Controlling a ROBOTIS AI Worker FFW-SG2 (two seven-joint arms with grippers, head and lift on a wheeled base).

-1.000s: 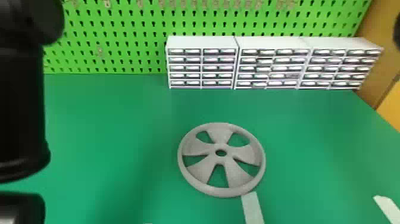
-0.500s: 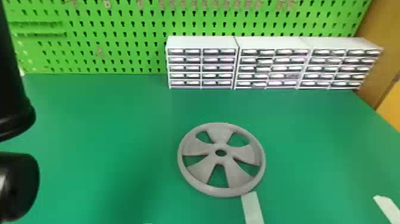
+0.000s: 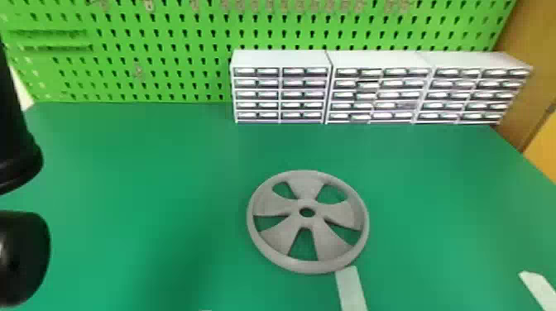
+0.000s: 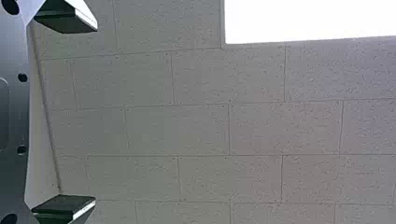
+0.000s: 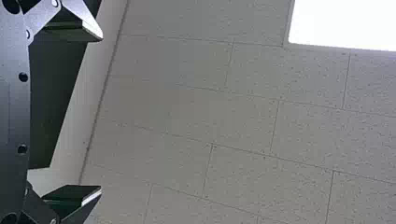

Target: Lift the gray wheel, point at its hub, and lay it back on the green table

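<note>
The gray wheel [image 3: 271, 242] lies flat on the green table [image 3: 124, 165], its round hub hole facing up, in the middle of the head view. Part of my left arm [image 3: 20, 256] stands at that view's left edge, well apart from the wheel. In the left wrist view my left gripper [image 4: 95, 113] is open, with bare ceiling between and beyond its fingers. My right gripper [image 5: 101, 113] is likewise open in the right wrist view, holding nothing and facing the ceiling.
White drawer units [image 3: 281, 91] stand along the back of the table, before a green pegboard [image 3: 165, 62]. A pale strip [image 3: 351, 289] lies at the wheel's near edge, and another [image 3: 538, 285] is near the right front. A brown panel rises at the far right.
At the head view's left edge, my left arm has shifted outward to the left, uncovering more of the table and pegboard. The wheel has stayed where it was.
</note>
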